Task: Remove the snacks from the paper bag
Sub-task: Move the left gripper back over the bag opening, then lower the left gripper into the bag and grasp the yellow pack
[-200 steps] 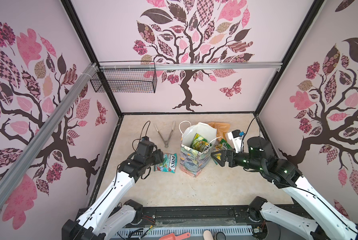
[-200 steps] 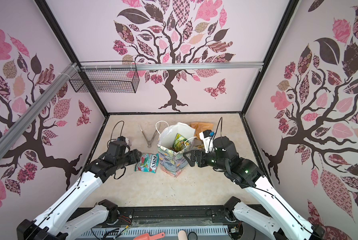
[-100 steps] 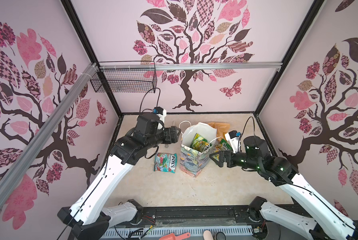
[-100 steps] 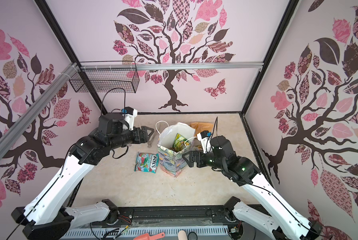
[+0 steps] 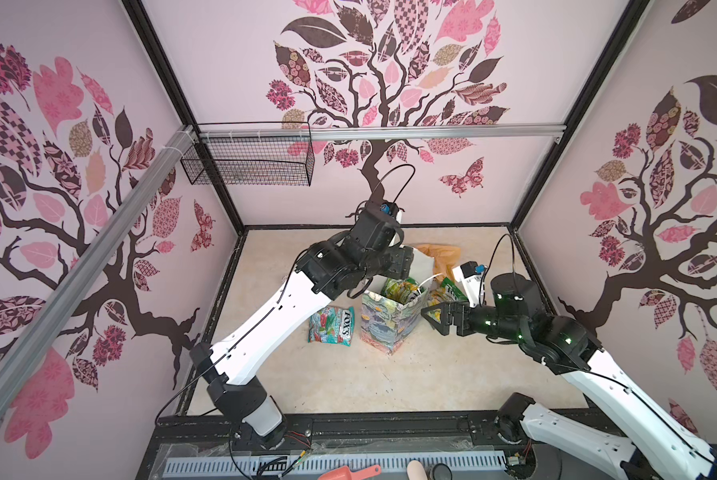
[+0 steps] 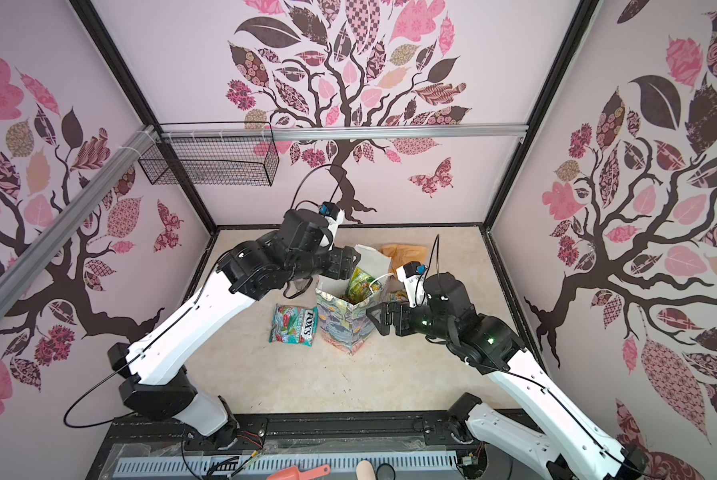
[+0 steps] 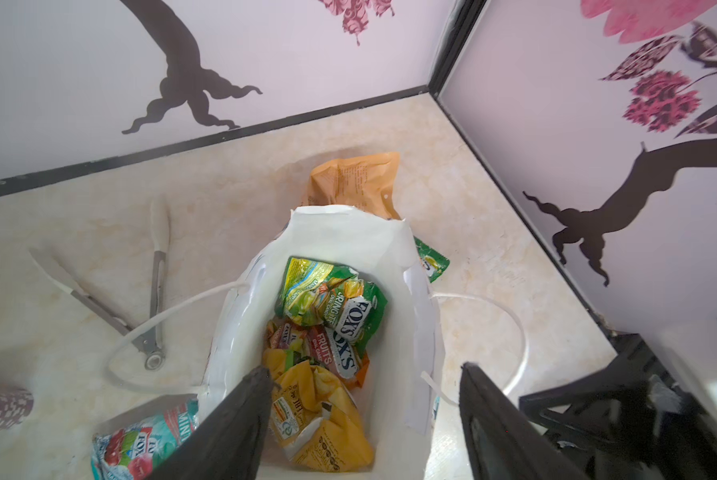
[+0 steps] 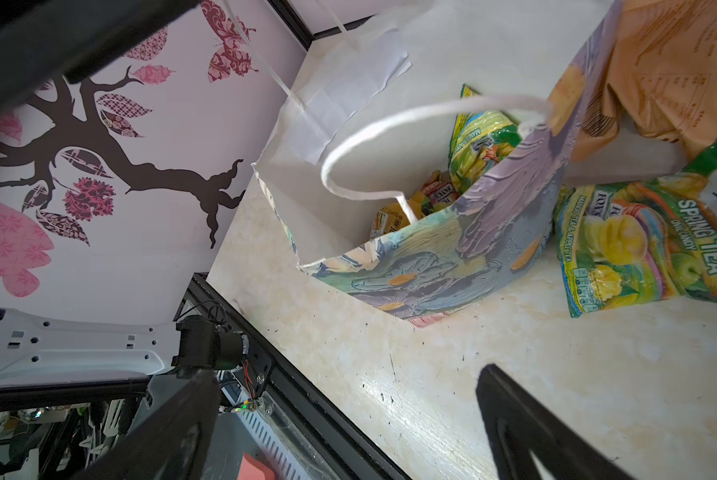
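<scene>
Over the paper bag (image 5: 383, 328) now: left claw (image 7: 365, 372) swung across from the teal-red FOX'S pouch (image 5: 332, 331), now lying on the bench (image 5: 348, 382). It's wide, empty. Right claw (image 5: 431, 313) wide, empty, beside the bag. Green-yellow pouch (image 7: 331, 299) and gold wrapper (image 7: 319, 415) are inside; likely next pick.

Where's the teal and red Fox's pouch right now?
In both top views the teal-red pouch lies flat on the table, outside the paper bag, close beside it on the left of the view.
</scene>
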You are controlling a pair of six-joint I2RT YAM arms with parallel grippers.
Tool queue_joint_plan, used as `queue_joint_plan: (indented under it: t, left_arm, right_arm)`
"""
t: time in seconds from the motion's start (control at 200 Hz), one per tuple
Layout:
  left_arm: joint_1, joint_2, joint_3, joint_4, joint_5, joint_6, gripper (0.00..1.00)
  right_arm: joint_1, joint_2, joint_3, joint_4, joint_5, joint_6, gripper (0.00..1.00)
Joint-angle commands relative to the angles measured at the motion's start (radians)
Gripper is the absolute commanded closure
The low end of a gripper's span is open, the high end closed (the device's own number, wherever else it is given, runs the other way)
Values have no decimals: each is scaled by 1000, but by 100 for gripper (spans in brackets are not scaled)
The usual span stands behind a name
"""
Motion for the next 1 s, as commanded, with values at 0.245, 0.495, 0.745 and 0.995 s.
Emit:
queue_joint_plan:
  t: [0.245,0.495,0.745,0.995]
  left_arm:
    - [1,177,48,-106,21,17,31]
    - [11,240,-9,-102,39,10,32]
    - [29,318,-45,-148,120,13,30]
    - [62,375,-113,-155,187,27,24]
  right_arm:
    - [3,-16,-26,-6,14,-3,0]
    - [3,-15,-29,-1,10,4,0]
    - [4,-14,-29,-3,12,5,0]
    - [4,-16,-16,-19,14,3,0]
